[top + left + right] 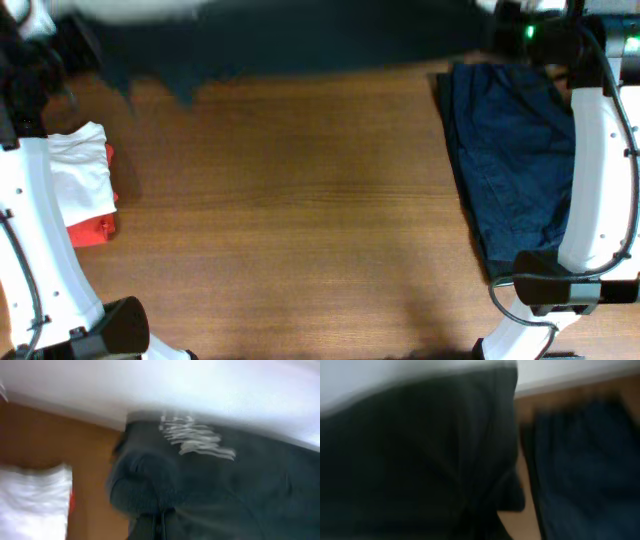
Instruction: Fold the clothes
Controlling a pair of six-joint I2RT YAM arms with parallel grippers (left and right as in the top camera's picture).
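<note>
The clothes, a black T-shirt [300, 40], hang blurred along the table's far edge, stretched between both arms. In the left wrist view the shirt [225, 490] fills the right side, with smeared white lettering [195, 437] near its top. My left gripper [161, 527] is shut, with dark cloth bunched over its tips. It sits at the far left in the overhead view [45, 22]. My right gripper [508, 18] is at the far right end of the shirt. In the right wrist view the shirt [420, 460] covers its fingers, so they are hidden.
A navy-blue wrinkled garment [515, 165] lies at the right of the table, also seen in the right wrist view [585, 470]. Small folded white [80, 175] and red [92, 230] pieces lie at the left. The wooden table [300, 220] spreads between them.
</note>
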